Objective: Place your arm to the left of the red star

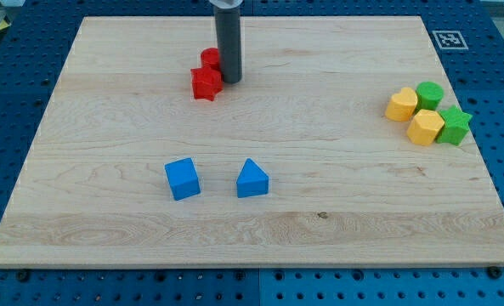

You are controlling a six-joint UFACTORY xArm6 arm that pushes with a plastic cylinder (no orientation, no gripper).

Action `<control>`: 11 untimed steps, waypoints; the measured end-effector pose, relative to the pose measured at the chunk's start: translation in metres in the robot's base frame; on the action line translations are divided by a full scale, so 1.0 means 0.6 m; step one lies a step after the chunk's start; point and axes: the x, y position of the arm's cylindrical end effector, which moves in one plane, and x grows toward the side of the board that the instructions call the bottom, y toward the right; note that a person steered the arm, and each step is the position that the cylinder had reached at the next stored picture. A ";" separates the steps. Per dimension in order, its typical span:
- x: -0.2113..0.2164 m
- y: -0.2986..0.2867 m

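My tip (230, 80) sits near the top of the wooden board (336, 212), a bare rod end with no jaws to open or close, so there is nothing to report there beyond the rod resting at table height. Right against it on the view's left are two red pieces. The red star (206, 84) lies just left and slightly below my tip, touching or nearly touching the rod. The other red block (210, 59), whose shape I cannot make out because the rod hides part of it, sits just left and slightly above.

So I am on the wrong side: I read my tip as on the star's right, and the task wants it on the left. The clean way, as I judge it, is to go around, not through. A straight sweep to the view's left would shove both red pieces along. I would pull down toward the view's bottom first, where the wood below the star is bare, then travel left past the star, then come up level with it and stop just beside its left points without nudging it.

Everything else is well away from my tip: a blue cube (182, 178) and a blue triangular block (252, 179) far below, and yellow and green pieces (427, 113) clustered far to the right.
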 end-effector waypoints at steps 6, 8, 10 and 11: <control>0.131 -0.109; 0.110 -0.245; 0.039 -0.250; 0.021 -0.250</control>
